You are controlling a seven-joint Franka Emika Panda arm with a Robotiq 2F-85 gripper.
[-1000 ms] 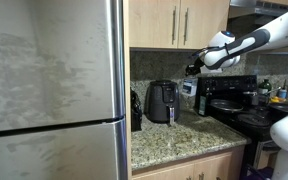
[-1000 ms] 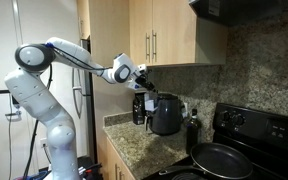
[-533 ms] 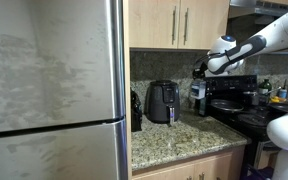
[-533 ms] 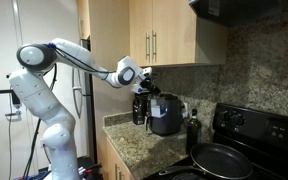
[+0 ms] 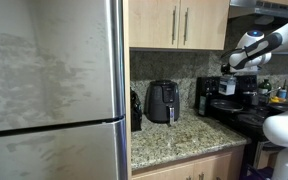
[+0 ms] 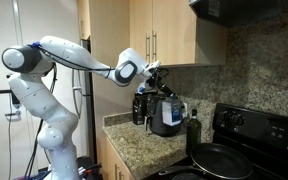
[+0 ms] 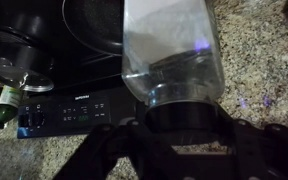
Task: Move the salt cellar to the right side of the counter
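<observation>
Wrist view: clear salt cellar in mid-frame, jaws clamped on its dark lid, stove (image 7: 74, 105) and worktop (image 7: 264, 50) below. In an exterior view, the arm (image 5: 269, 42) holds it high over the stove.

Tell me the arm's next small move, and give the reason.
Probably lower the translucent whitish salt cellar toward the speckled beige granite counter, keeping clear of the black stove top. The pincer holds the cellar in the air, and the wrist view shows stove beneath one side and bare granite beneath the other.
</observation>
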